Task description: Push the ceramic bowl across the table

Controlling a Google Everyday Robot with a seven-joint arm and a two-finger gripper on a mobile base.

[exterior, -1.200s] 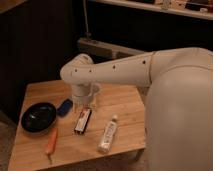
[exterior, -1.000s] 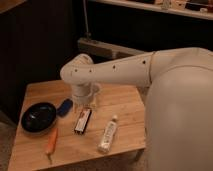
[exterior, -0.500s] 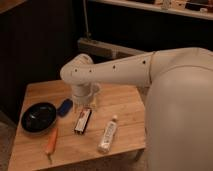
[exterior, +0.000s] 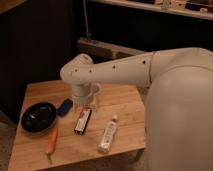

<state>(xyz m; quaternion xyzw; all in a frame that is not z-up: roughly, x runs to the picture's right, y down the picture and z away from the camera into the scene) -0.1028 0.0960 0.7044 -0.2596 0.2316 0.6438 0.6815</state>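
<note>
Light tan wood-plank table [exterior: 125, 100]. A shallow glossy black ceramic bowl [exterior: 38, 117] sits at its nine o'clock edge. The white arm's gripper [exterior: 82, 103], jaws spread wide, hangs at the bowl's two o'clock. Clear plastic bottle [exterior: 108, 134] at five o'clock, label unreadable.

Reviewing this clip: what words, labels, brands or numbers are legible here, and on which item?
No text can be read.
Dark packet: markings too blurred to read.
Small bottle: label too blurred to read.
Gripper, above the table behind the packet: no markings visible.
</note>
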